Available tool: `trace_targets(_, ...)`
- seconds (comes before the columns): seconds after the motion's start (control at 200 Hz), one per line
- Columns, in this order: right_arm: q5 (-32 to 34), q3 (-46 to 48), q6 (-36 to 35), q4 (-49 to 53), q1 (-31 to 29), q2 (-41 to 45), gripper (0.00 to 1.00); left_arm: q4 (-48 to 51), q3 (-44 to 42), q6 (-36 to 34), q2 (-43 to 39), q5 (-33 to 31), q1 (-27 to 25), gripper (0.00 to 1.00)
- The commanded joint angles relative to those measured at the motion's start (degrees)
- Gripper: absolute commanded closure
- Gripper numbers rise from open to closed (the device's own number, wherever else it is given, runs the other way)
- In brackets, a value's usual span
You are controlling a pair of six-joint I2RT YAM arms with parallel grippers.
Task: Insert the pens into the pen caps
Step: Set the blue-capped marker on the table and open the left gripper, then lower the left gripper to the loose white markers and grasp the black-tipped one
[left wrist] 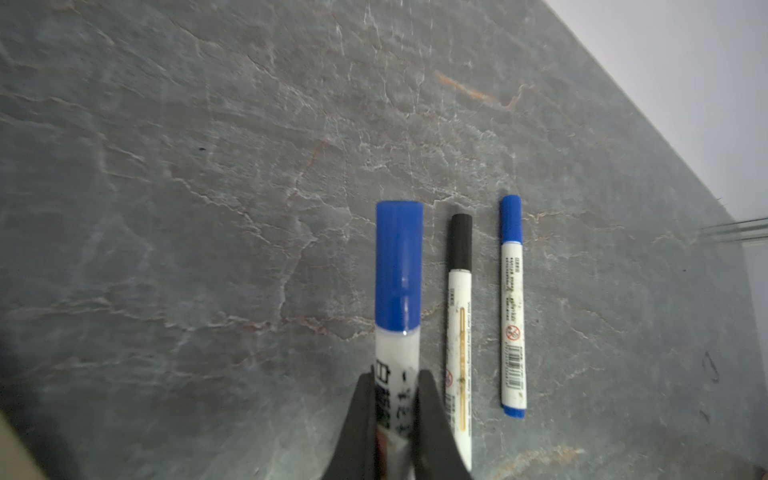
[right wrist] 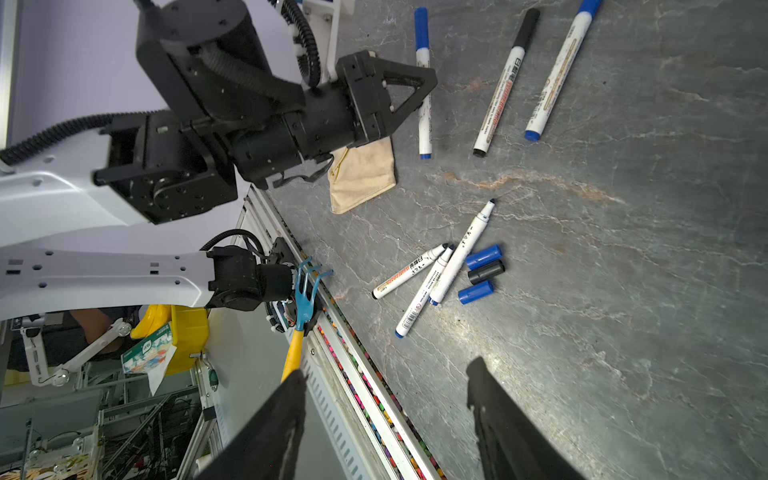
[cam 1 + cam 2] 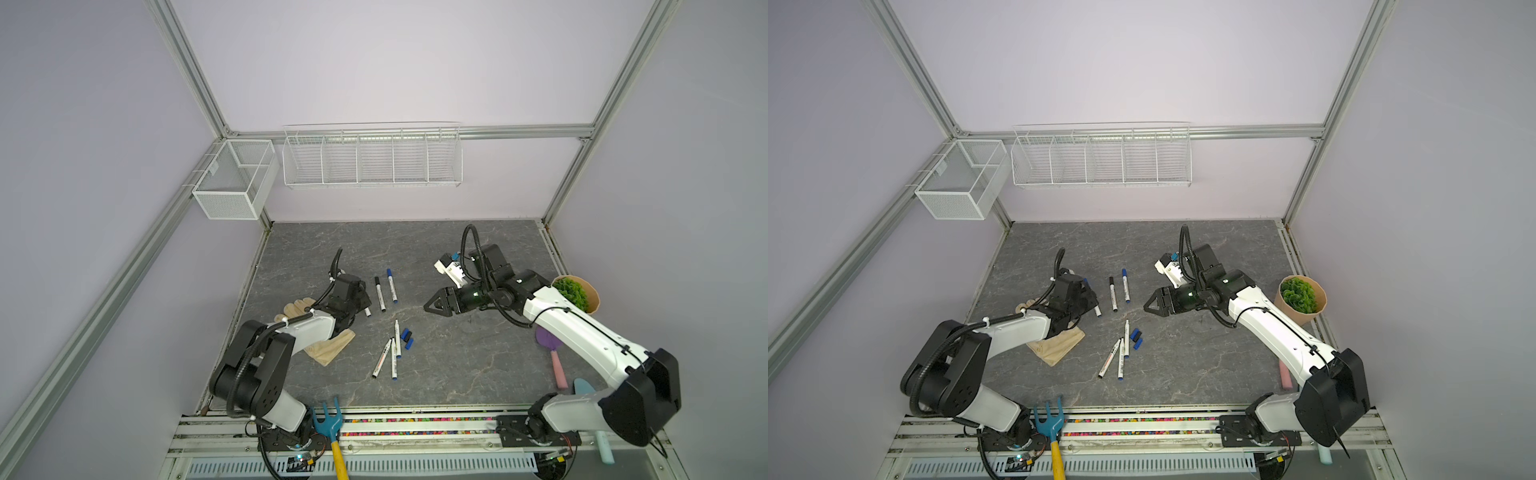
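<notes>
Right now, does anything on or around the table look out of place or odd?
Yes. A blue garden fork with a yellow handle lies across the front rail beside the left arm's base, off the table. A beige glove lies partly under the left arm. Neither belongs with the pens.

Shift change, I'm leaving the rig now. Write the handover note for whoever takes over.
Left claw: shut on a blue-capped pen.
Right claw: open, empty.
Done: three pens capped: the held one, plus a black-capped pen and a second blue-capped pen lying side by side.
To do: three uncapped pens in a cluster, with two blue caps and one black cap loose beside them.
</notes>
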State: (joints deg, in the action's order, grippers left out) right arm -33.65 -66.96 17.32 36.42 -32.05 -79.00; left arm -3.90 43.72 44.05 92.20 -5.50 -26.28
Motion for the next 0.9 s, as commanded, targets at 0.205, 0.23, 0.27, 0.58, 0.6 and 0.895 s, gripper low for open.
trace_targets(0.205,2.2,-0.18,-2.78,3.27,0.51,0.37,0.36,10.87,9.05,-0.8,8.16,2.69,0.27,0.71)
trace_targets(0.23,2.23,-0.1,-2.91,3.26,0.55,0.47,0.36,10.93,9.12,-0.81,8.2,2.7,0.27,0.7)
trace_targets(0.27,2.32,0.06,-3.0,3.26,0.68,0.61,0.36,11.08,9.21,-0.72,8.18,2.64,0.23,0.69)
trace_targets(0.58,2.86,0.69,-3.69,3.14,0.98,1.16,0.37,10.6,5.25,-2.4,0.04,3.83,-0.95,0.65)
trace_targets(0.6,3.06,0.76,-3.82,3.09,0.95,1.37,0.37,10.95,4.64,-2.81,-1.27,3.53,-1.38,0.64)
trace_targets(0.895,2.55,1.13,-4.31,3.07,1.43,0.43,0.37,26.94,-6.48,-5.7,-21.15,-3.2,-16.91,0.51)
